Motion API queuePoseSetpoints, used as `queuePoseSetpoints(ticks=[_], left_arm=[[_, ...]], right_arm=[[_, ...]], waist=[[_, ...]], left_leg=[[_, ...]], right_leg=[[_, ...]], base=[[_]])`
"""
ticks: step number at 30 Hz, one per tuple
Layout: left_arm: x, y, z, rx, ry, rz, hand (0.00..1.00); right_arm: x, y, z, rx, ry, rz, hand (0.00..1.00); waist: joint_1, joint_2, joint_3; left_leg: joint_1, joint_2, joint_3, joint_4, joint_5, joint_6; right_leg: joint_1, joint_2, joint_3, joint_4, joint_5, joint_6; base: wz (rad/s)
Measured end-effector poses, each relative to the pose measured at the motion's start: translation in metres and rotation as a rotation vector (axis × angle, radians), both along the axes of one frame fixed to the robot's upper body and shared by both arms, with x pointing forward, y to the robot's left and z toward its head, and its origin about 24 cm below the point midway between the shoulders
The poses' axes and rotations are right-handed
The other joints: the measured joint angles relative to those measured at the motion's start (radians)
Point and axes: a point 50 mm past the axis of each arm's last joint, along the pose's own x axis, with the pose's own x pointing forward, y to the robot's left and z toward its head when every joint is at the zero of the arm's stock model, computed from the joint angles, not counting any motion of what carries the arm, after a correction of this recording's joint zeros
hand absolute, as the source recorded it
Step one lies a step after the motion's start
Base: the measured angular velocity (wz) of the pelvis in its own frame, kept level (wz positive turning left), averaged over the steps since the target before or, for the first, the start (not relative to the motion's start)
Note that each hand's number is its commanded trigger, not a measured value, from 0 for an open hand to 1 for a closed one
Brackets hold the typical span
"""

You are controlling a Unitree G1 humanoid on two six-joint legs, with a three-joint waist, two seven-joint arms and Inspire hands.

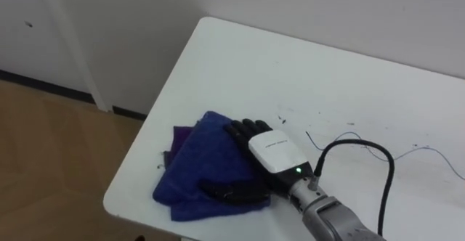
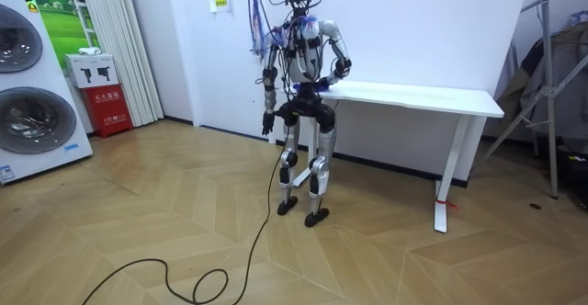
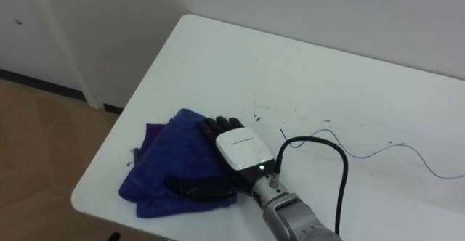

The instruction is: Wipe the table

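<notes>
Near-left corner of the white table [image 1: 290, 74]: blue cloth [image 1: 192, 165] lies folded, right robot hand [image 1: 270, 151] flat on it, fingers extended, thumb spread along the near side. Wiping stroke in hand. Thin dark scribbles [image 1: 425, 149] lie to the right; next the fingers likely close to grip the cloth. Left robot hand [image 2: 265, 121] hangs at the side.

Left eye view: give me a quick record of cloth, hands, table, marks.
cloth: blue, folded, at the table's near left corner
right hand: on the cloth, fingers laid flat
left hand: hangs by the robot's side
table: white
marks: thin dark lines, right of the right hand, not under the cloth
</notes>
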Motion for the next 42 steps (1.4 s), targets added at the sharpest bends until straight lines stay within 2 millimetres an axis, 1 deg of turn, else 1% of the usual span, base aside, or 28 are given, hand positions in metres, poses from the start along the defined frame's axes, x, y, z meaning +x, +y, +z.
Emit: queuePoseSetpoints(ticks=[2,3,4,5,8,10,11,12,13,18,22,27,32,38,42], left_arm=[[0.003,-0.001,0.001,-0.005,-0.011,-0.003,0.0],[0.005,-0.002,0.001,-0.01,-0.018,-0.004,0.0],[0.006,-0.003,0.001,-0.017,-0.021,-0.005,0.0],[0.006,-0.003,0.001,-0.02,-0.021,-0.004,0.0],[0.005,-0.003,0.001,-0.02,-0.021,0.005,0.0],[0.005,-0.003,0.001,-0.019,-0.02,0.006,0.0],[0.004,-0.003,0.001,-0.018,-0.02,0.006,0.0],[0.003,-0.002,0.001,-0.017,-0.017,0.008,0.0],[0.002,-0.002,0.001,-0.017,-0.015,0.009,0.0],[0.001,-0.002,0.0,-0.015,-0.013,0.011,0.0],[0.0,-0.001,0.0,0.003,-0.012,0.012,0.0],[0.0,0.0,0.0,0.024,0.008,-0.019,0.0],[-0.001,0.0,0.0,0.022,0.009,0.0,0.0],[-0.001,0.001,0.001,0.025,0.013,0.015,0.0],[-0.004,0.002,0.0,0.027,0.021,0.018,0.0]], right_arm=[[0.001,-0.001,-0.002,-0.004,0.004,-0.011,0.0],[0.002,-0.001,-0.003,0.001,0.01,-0.022,0.5],[0.002,-0.001,-0.004,0.002,0.011,-0.029,0.73],[0.003,-0.001,-0.003,0.002,0.008,-0.031,1.0],[0.003,0.0,-0.002,-0.001,-0.016,-0.037,1.0],[0.005,-0.002,0.001,0.02,-0.049,-0.061,1.0],[0.007,-0.001,0.002,0.028,-0.061,-0.068,1.0],[0.009,-0.001,0.004,0.041,-0.079,-0.08,1.0],[0.009,-0.002,0.005,0.051,-0.098,-0.089,1.0],[0.007,-0.003,0.006,0.1,-0.123,-0.102,1.0],[0.004,-0.001,0.004,0.163,-0.092,-0.122,1.0],[0.006,-0.008,0.002,0.16,-0.081,-0.155,1.0],[0.007,-0.012,0.002,0.157,-0.082,-0.174,1.0],[0.007,-0.012,0.002,0.161,-0.08,-0.17,1.0],[0.008,-0.011,0.003,0.176,-0.066,-0.169,1.0]], waist=[[-0.001,0.0,0.0],[-0.001,0.0,-0.0002],[-0.001,0.0,-0.0003],[-0.001,-0.001,-0.0005],[-0.001,-0.003,-0.0023],[-0.001,-0.004,-0.0034],[-0.001,-0.004,-0.0044],[-0.001,-0.005,-0.0082],[-0.001,-0.006,-0.0091],[-0.001,-0.006,-0.0092],[-0.001,-0.004,-0.0077],[-0.004,-0.005,-0.0069],[-0.003,-0.003,-0.0068],[-0.012,0.0,-0.0073],[-0.022,0.007,-0.007]], left_leg=[[-0.005,-0.003,0.001,0.006,0.0,0.001],[-0.005,-0.004,0.001,0.006,0.001,0.001],[-0.005,-0.006,0.001,0.005,0.001,0.002],[-0.005,-0.006,0.001,0.004,0.001,0.003],[-0.006,-0.007,-0.001,-0.001,0.002,0.004],[-0.007,-0.008,-0.002,-0.001,0.002,0.005],[-0.007,-0.008,-0.002,-0.001,0.002,0.005],[-0.006,-0.008,-0.002,0.004,0.003,0.005],[-0.005,-0.008,-0.002,0.011,0.003,0.005],[0.002,-0.01,-0.001,0.015,0.003,0.006],[0.014,-0.01,0.001,0.014,0.003,0.006],[0.013,-0.011,-0.001,0.006,0.003,0.006],[0.013,-0.011,0.0,0.008,0.003,0.006],[0.013,-0.011,-0.001,0.013,0.003,0.006],[0.013,-0.011,-0.002,0.013,0.004,0.007]], right_leg=[[0.0,-0.002,-0.001,0.0,0.0,0.0],[0.001,-0.001,-0.002,0.001,-0.001,0.001],[0.001,0.0,-0.003,0.002,0.0,0.001],[0.001,0.0,-0.003,0.003,0.0,0.001],[0.001,-0.001,-0.005,0.004,0.0,0.002],[0.003,-0.002,-0.024,0.004,0.0,0.002],[0.003,-0.002,-0.024,0.004,0.0,0.002],[0.004,-0.002,-0.024,0.003,0.0,0.002],[0.008,-0.002,-0.024,0.003,0.0,0.002],[0.018,-0.005,-0.024,0.002,0.0,0.002],[0.029,-0.006,-0.024,0.002,0.0,0.002],[0.031,-0.006,-0.026,0.002,0.001,0.003],[0.032,-0.005,-0.027,0.002,0.001,0.003],[0.032,-0.005,-0.027,0.002,0.001,0.003],[0.032,-0.006,-0.025,0.002,0.001,0.003]], base=[[0.04],[0.03],[0.03],[0.0],[0.0],[0.04],[0.03],[0.05],[0.07],[0.05],[0.0],[0.03],[0.0],[0.0],[0.0]])
